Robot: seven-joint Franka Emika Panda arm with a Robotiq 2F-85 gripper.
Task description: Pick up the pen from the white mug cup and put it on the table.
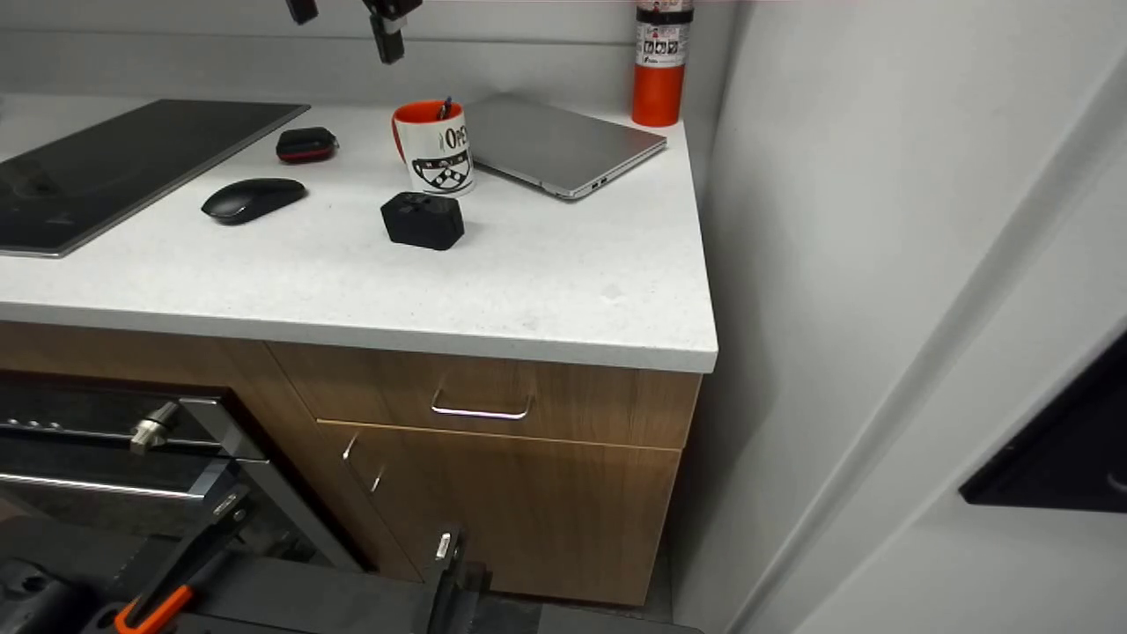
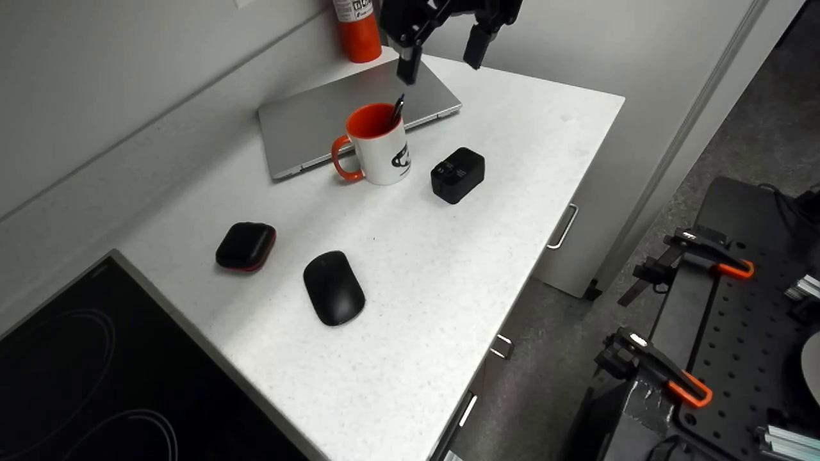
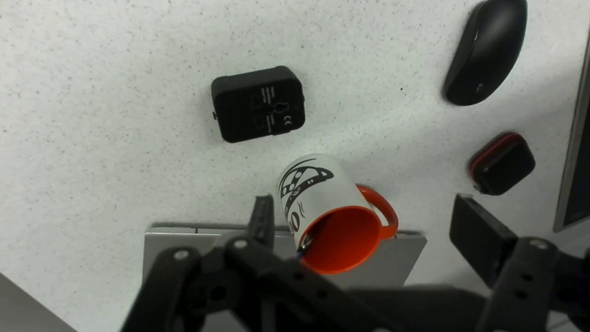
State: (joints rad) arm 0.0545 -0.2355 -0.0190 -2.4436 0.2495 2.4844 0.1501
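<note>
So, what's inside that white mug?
A dark pen stands tilted in the white mug, its upper end sticking out. The mug hides the pen's lower part; the mug's bottom, and whether anything else lies there, can't be made out.

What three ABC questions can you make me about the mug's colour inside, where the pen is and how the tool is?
1. What colour is the mug inside? A blue; B orange-red; C green.
2. Where is the pen? A on the laptop; B under the mouse; C in the mug.
3. How is the tool? A open; B shut; C gripping the pen.

1 B: the wrist view shows it.
2 C: its end pokes out the top.
3 A: a wide gap shows between its fingers.
</note>
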